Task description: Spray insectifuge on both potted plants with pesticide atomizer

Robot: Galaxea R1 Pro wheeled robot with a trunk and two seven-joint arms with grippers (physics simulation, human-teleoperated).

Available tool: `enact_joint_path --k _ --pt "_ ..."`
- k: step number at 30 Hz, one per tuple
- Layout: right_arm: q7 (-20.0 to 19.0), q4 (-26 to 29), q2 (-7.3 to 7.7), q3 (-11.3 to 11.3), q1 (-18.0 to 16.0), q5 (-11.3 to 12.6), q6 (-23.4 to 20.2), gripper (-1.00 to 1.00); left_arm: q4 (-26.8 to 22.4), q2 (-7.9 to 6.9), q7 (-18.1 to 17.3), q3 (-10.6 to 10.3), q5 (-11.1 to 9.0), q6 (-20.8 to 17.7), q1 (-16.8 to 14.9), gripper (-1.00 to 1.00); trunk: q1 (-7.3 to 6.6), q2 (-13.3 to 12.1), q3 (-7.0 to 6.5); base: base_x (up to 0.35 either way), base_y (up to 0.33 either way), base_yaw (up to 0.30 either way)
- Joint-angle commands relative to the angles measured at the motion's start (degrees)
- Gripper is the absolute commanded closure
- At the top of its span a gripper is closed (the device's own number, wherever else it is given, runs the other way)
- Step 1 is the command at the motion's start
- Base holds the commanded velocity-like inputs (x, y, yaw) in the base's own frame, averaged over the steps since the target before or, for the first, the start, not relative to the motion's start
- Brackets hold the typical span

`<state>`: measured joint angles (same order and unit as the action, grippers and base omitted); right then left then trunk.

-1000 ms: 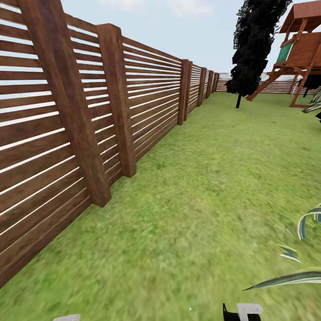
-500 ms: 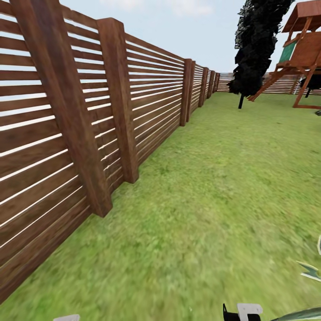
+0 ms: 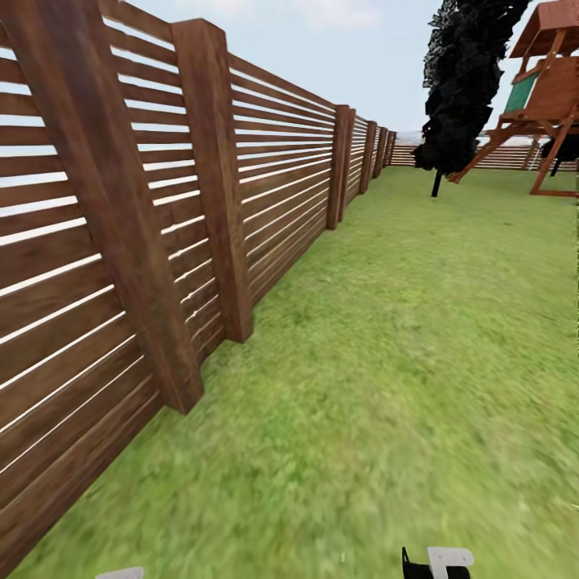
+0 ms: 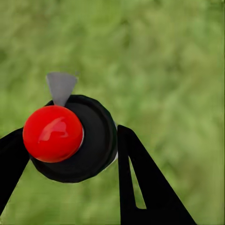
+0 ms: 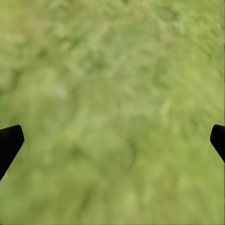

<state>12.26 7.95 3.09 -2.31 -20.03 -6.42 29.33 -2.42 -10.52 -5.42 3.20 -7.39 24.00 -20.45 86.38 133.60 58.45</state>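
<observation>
Left gripper (image 4: 65, 154) clamped on pesticide atomizer (image 4: 77, 140): black round body, red cap (image 4: 52, 133), grey nozzle, held over blurred lawn (image 4: 178, 61). Right gripper (image 5: 112, 140) fingers wide apart, grass beneath. Head view: slatted wooden fence (image 3: 161, 209) along robot's left, dark tree (image 3: 462, 80) & wooden playset (image 3: 547, 96) far off.

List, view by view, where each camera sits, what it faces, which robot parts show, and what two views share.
Head view: on the robot's head, facing along the slatted wooden fence across the lawn toward a wooden playset.
Left wrist view: near the left gripper, facing down; its fingers flank the pesticide atomizer.
Right wrist view: near the right gripper, open, fingertips at the edges.
Both wrist views share grass below.
</observation>
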Motion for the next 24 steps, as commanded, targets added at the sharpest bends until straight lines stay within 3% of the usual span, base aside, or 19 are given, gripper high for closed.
enact_joint_path --k 1,9,24 --pt "0.31 -0.06 -0.01 -0.23 -0.05 -0.61 0.12 -1.00 0.05 -0.01 -0.58 0.32 -0.52 0.09 -0.02 1.00 0.02 0.02 0.05 0.318 0.139 -0.184" --pt "0.31 -0.04 -0.01 -0.23 -0.03 -0.61 0.12 -1.00 0.05 -0.01 -0.64 0.24 -0.43 0.09 -0.02 1.00 0.02 0.02 0.05 0.322 0.113 -0.279" --pt "0.24 -0.04 -0.01 -0.23 -0.06 -0.61 0.12 -1.00 -0.56 0.50 -0.90 0.23 -0.52 0.07 -0.02 1.00 0.02 0.02 0.05 0.255 0.004 -0.299"
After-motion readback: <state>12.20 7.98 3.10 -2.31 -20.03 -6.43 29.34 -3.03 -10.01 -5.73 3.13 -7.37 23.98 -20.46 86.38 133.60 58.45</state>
